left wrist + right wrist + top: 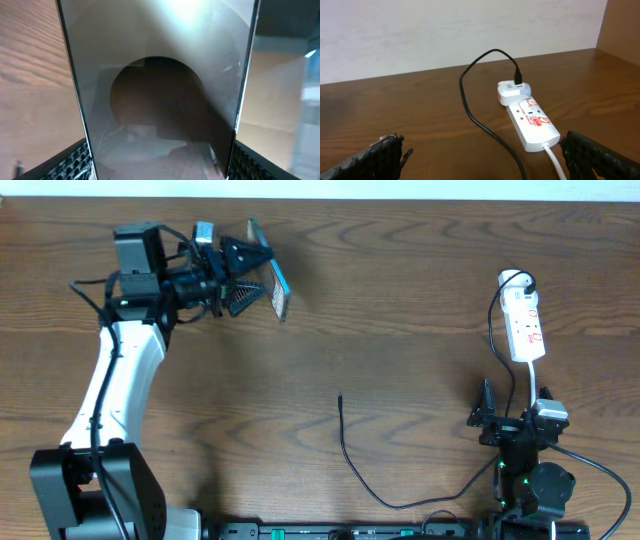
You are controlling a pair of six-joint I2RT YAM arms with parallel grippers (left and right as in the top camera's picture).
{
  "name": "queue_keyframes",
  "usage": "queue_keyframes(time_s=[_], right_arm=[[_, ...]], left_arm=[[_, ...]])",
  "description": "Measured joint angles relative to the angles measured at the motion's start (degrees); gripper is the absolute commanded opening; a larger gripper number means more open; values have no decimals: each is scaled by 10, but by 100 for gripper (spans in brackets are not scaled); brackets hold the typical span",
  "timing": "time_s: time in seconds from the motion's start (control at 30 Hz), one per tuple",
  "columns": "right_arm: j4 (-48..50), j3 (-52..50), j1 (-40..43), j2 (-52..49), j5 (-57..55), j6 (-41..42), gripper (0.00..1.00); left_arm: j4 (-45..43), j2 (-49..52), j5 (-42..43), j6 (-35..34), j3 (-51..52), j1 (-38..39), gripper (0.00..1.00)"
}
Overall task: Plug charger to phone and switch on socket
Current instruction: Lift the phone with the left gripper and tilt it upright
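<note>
My left gripper is shut on the phone at the far left and holds it on edge above the table. In the left wrist view the phone's glossy face fills the frame between my fingers. The charger's black cable lies on the table with its plug tip free at the centre. The white socket strip with red markings lies at the right; it also shows in the right wrist view, with the white adapter at its far end. My right gripper is open and empty just in front of it.
The strip's white cord runs back toward my right gripper. The black cable loops from the adapter across the wooden table. A pale wall stands behind the table's far edge.
</note>
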State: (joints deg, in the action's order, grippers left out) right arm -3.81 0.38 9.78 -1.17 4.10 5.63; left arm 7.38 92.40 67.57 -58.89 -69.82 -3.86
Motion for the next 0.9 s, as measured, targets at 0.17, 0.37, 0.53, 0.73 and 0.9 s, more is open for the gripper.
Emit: queue_keyframes(time_s=[0.17,0.37,0.53,0.73,0.9], right_arm=[[0,0,0,0,0,0,99],[0,0,0,0,0,0,99],[0,0,0,0,0,0,99],[0,0,0,0,0,0,99],[0,0,0,0,0,0,99]], left_arm=[[-44,0,23,-97,0,-5,7],[-109,0,68,-224,0,-9,7],[-119,0,103,-315,0,-30,7],[-120,0,107,-355,0,-44,7],[-120,0,107,-363,0,-43,7]])
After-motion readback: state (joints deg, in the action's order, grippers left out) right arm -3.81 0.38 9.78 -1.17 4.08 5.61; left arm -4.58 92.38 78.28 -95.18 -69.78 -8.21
